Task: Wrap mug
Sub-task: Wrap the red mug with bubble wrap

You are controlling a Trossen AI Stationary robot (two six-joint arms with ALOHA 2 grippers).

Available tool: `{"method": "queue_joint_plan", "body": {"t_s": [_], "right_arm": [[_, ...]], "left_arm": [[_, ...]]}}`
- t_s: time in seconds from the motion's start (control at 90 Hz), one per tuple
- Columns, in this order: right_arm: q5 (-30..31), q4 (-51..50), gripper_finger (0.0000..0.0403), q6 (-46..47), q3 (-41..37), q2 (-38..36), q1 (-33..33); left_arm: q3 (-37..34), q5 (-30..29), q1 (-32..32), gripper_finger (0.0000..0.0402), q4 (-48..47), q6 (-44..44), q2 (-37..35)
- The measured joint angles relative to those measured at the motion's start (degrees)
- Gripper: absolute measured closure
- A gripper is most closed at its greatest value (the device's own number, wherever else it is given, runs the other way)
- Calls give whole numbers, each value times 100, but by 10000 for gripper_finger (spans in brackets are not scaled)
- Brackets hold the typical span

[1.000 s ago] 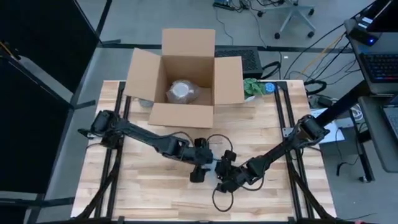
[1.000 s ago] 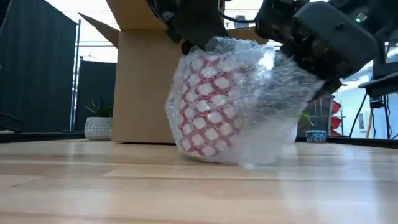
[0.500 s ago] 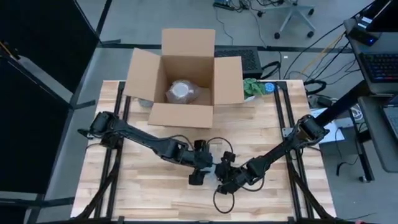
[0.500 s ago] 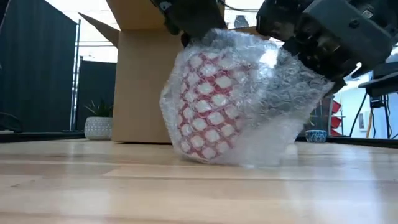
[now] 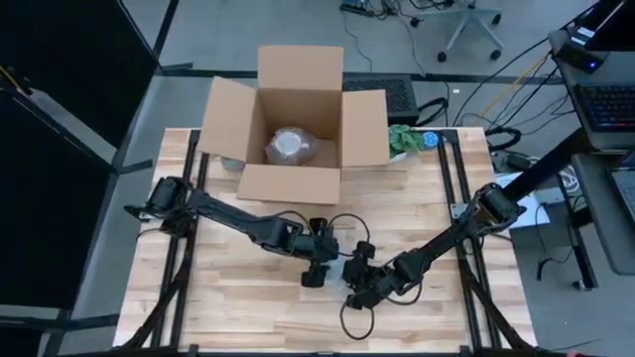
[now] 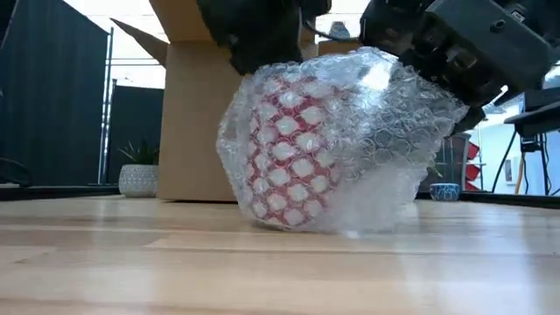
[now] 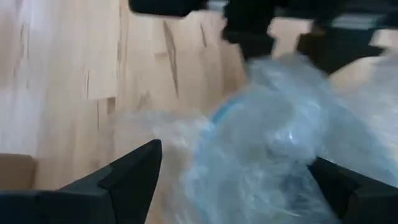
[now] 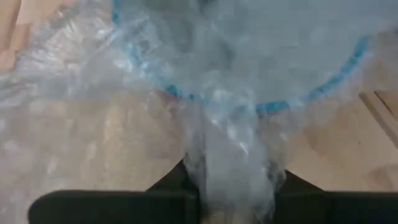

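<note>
1. High view: two dark arms meet at the middle of the pale wooden plank surface (image 5: 248,297). The left claw (image 5: 319,260) and the right claw (image 5: 359,281) flank one small clear bundle, the mug (image 5: 342,266) in its wrap. One open cardboard box (image 5: 293,124) with four flaps spread stands at the far edge; inside lies one rounded bubble-wrapped item (image 5: 290,145).

2. Low view: the single mug (image 6: 289,153), red with a white lattice pattern, rests on the surface inside crinkly bubble wrap (image 6: 385,131). Both claws press in from above. One small potted plant (image 6: 140,171) stands by the box.

3. Left wrist view: the left claw's two fingers (image 7: 134,168) are spread wide to either side of the wrapped mug, whose blue rim shows through the film.

4. Right wrist view: the right claw (image 8: 233,186) is clenched on a gathered twist of bubble wrap below the blue rim.
</note>
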Motion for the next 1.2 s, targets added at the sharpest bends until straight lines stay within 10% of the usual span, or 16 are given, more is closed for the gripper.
{"method": "queue_joint_plan", "body": {"t_s": [1.2], "right_arm": [[-111, 41, 357, -143, -6, -13, -76]], "left_arm": [[-34, 549, 183, 112, 345, -245, 249]]}}
